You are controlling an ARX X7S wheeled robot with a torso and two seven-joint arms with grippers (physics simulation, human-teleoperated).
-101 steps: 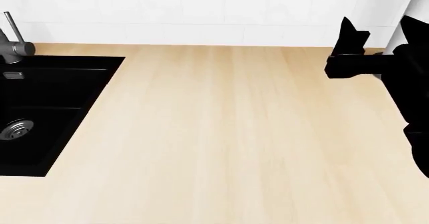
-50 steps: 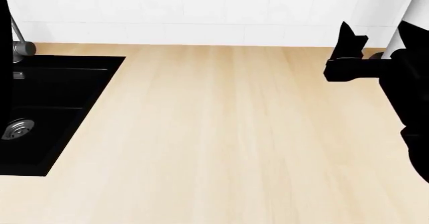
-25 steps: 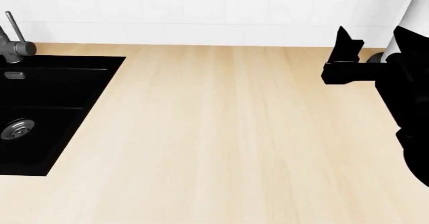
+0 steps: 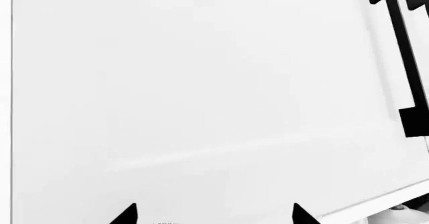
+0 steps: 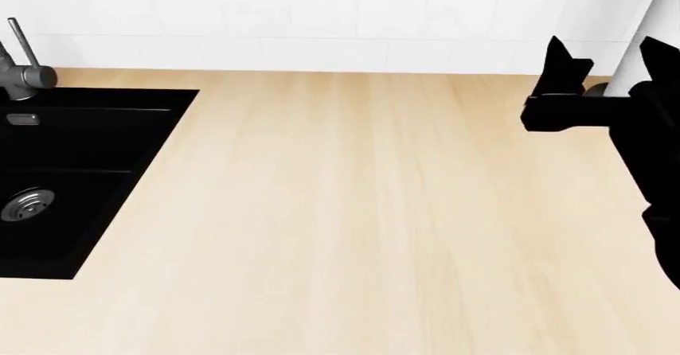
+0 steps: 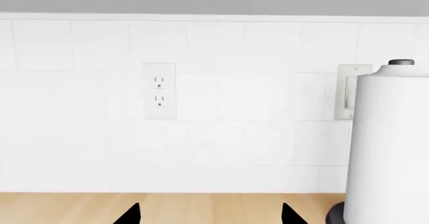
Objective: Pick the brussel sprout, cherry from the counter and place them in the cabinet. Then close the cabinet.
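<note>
The brussel sprout and the cherry show in no view. The beige counter [image 5: 351, 212] fills the head view. My right gripper [image 5: 601, 52] hovers over its far right end, near the back wall, open and empty; in the right wrist view its fingertips [image 6: 131, 215] stand wide apart over the counter [image 6: 67, 206]. My left gripper [image 4: 211, 215] is out of the head view. In the left wrist view it is open and empty, facing a flat white cabinet panel [image 4: 201, 93] with a black handle [image 4: 410, 68] at its edge.
A black sink [image 5: 64, 172] with a grey faucet [image 5: 24, 68] is set in the counter's left end. A white paper towel roll [image 6: 392, 143] stands by the tiled backsplash [image 6: 221, 108], just beside my right gripper. A wall outlet [image 6: 159, 91] faces it.
My right gripper has shifted slightly to the right along the back of the counter. A dark shape at the head view's left edge a second ago is gone.
</note>
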